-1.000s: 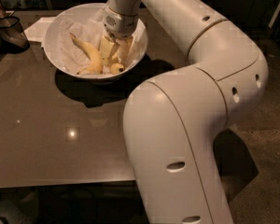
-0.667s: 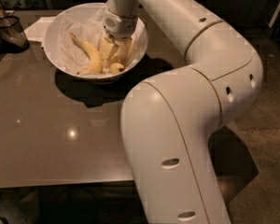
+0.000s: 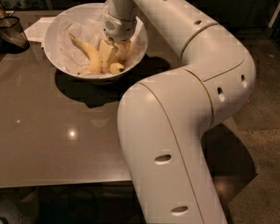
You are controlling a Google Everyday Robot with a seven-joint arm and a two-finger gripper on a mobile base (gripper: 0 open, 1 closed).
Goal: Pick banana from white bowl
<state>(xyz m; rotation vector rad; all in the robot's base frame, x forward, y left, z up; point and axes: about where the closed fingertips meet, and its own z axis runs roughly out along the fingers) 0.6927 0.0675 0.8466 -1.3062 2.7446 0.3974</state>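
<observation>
- Hardly anything has moved since a moment ago: my arm (image 3: 186, 139), nearest the camera, arches toward the white bowl (image 3: 53, 55) as before.
- Inside that bowl, right of its centre, the gripper (image 3: 114, 59) sits low; I cannot tell whether it is clamped.
- Just left of the gripper lies the banana (image 3: 88, 52), long axis running from the bowl's far-left wall toward its near rim.

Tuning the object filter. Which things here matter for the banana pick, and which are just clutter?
Job: banana; white bowl; gripper, down in the bowl at the banana.
Lying about: dark glass vessel; paper sheet behind the bowl; table.
</observation>
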